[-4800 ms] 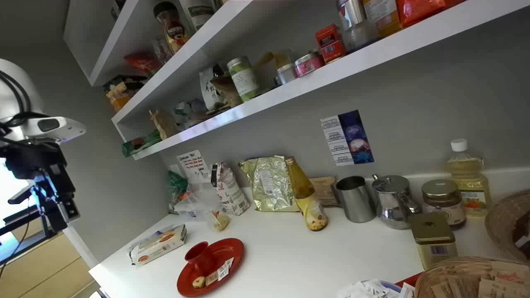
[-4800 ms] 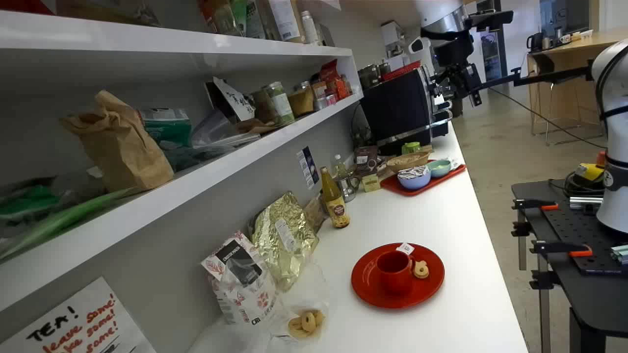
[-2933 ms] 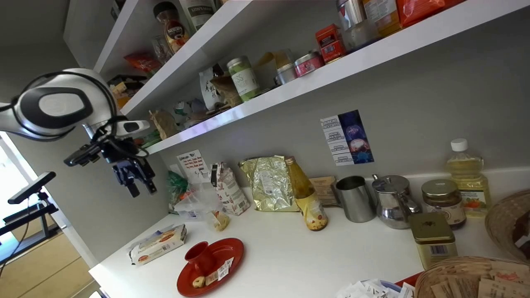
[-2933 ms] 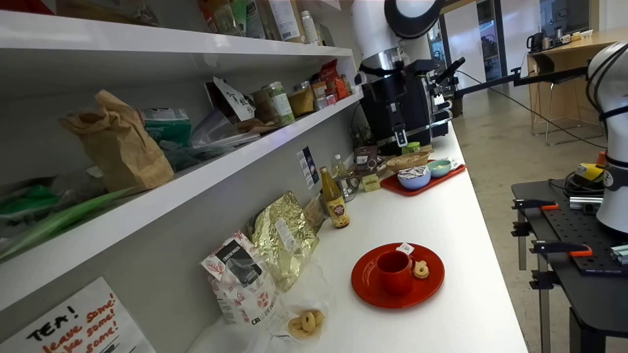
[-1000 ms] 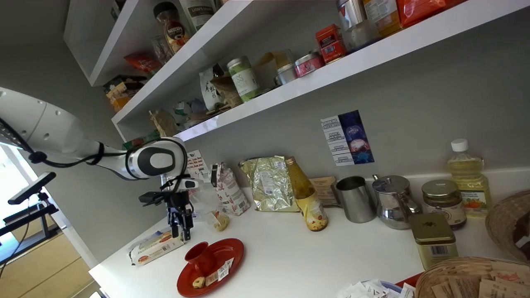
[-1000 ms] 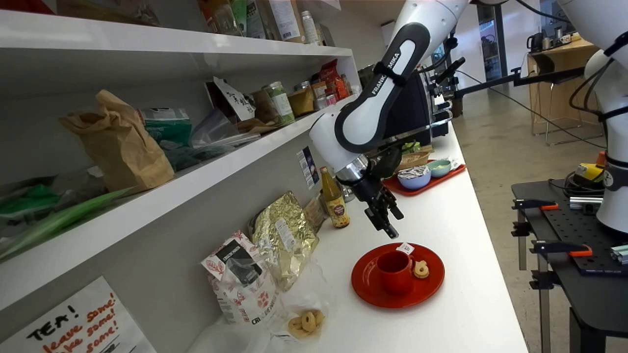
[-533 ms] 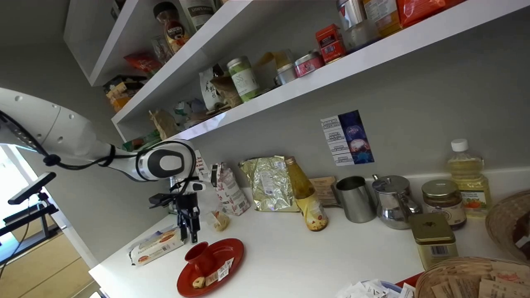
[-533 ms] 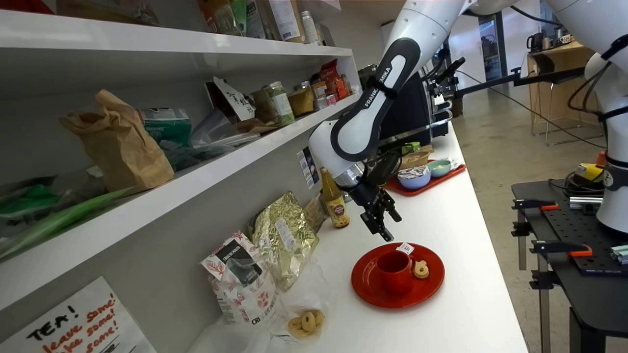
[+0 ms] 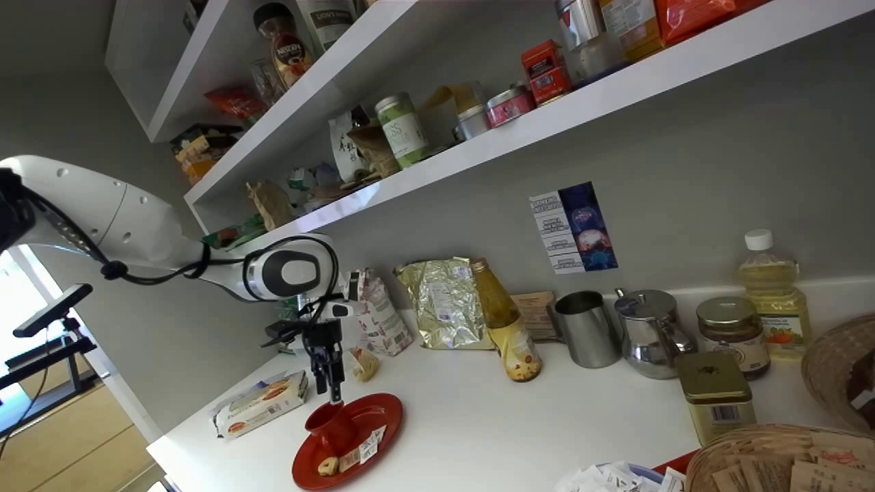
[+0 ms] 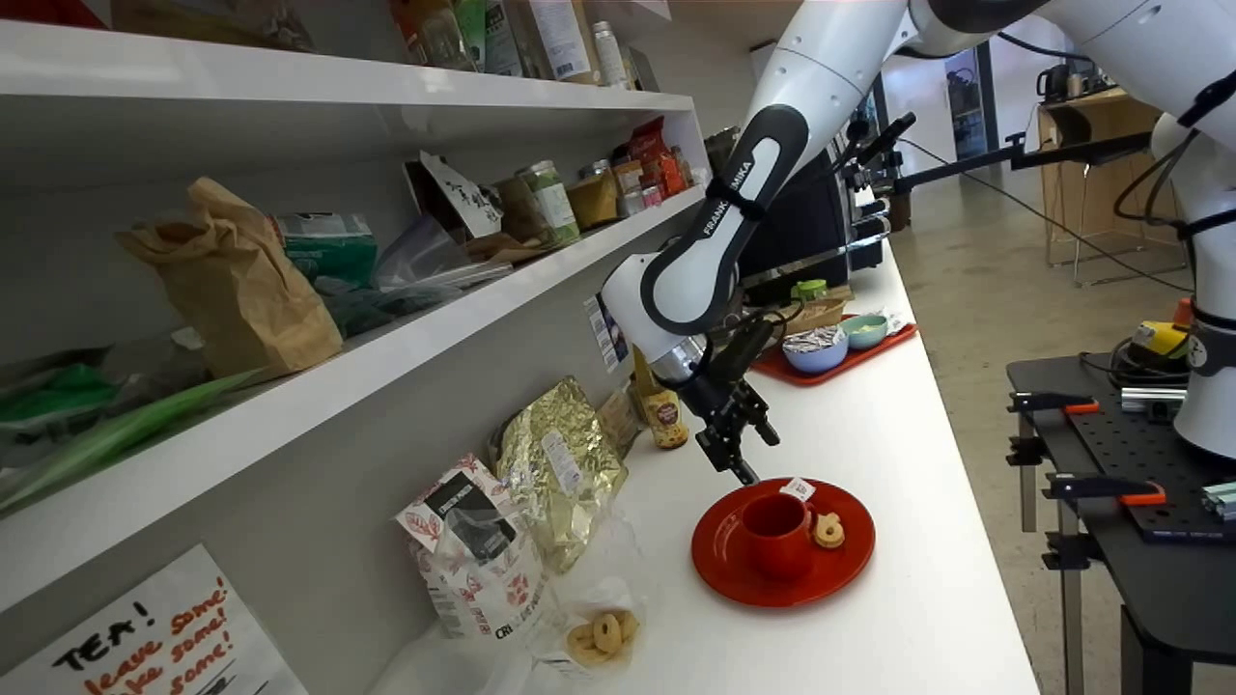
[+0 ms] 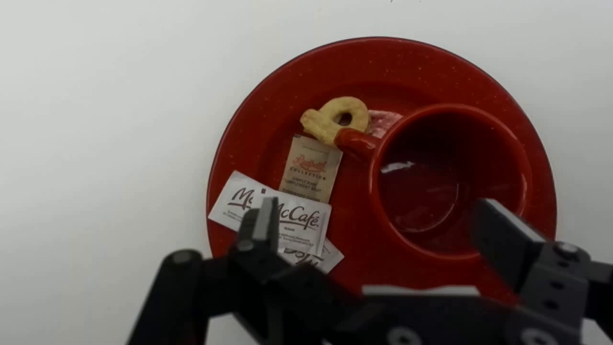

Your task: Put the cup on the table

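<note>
Currently, in an exterior view, the black two-fingered gripper (image 10: 759, 458) points down near the rim of the round red plate (image 10: 713, 560), with a gap between it and the glossy red round cup (image 10: 777, 550). The cup stands upright on that plate, which lies on the long flat white countertop (image 10: 917, 483). In the wrist view the fingers (image 11: 503, 244) are spread well apart, released; one overlaps the cup and the other overlaps the white printed paper sugar packets (image 11: 300, 223). Just beside the cup's handle (image 11: 357, 142) lies the pale ring-shaped biscuit (image 11: 318, 125), and the tan paper sugar packet (image 11: 311, 167) is partly covered by the white ones. Towards the grey wall (image 9: 683, 184), the amber glass bottle with a yellow label (image 9: 513, 338) stands near the crinkled gold foil bag (image 9: 443, 307), and the steel pitcher (image 9: 586, 331) stands just beside the lidded steel teapot (image 9: 646, 335)
</note>
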Robot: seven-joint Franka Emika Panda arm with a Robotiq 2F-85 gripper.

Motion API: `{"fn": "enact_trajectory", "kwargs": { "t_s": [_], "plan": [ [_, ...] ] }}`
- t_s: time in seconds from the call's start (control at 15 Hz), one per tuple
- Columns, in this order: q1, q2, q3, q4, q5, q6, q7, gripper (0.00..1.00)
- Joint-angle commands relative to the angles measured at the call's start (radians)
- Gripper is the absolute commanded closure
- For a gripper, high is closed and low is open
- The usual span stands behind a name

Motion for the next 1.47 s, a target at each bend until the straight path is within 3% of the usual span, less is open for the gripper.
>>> {"fn": "enact_trajectory", "kwargs": {
  "t_s": [0.0,1.2,1.27,1.4],
  "plan": [
    [0.009,0.054,-0.006,0.049,0.022,-0.015,0.019,0.00],
    [0.002,0.127,-0.007,0.075,0.034,-0.032,0.016,0.00],
    [0.004,0.130,-0.010,0.074,0.032,-0.026,0.022,0.25],
    [0.005,0.134,-0.012,0.076,0.031,-0.031,0.026,0.32]
  ]
}}
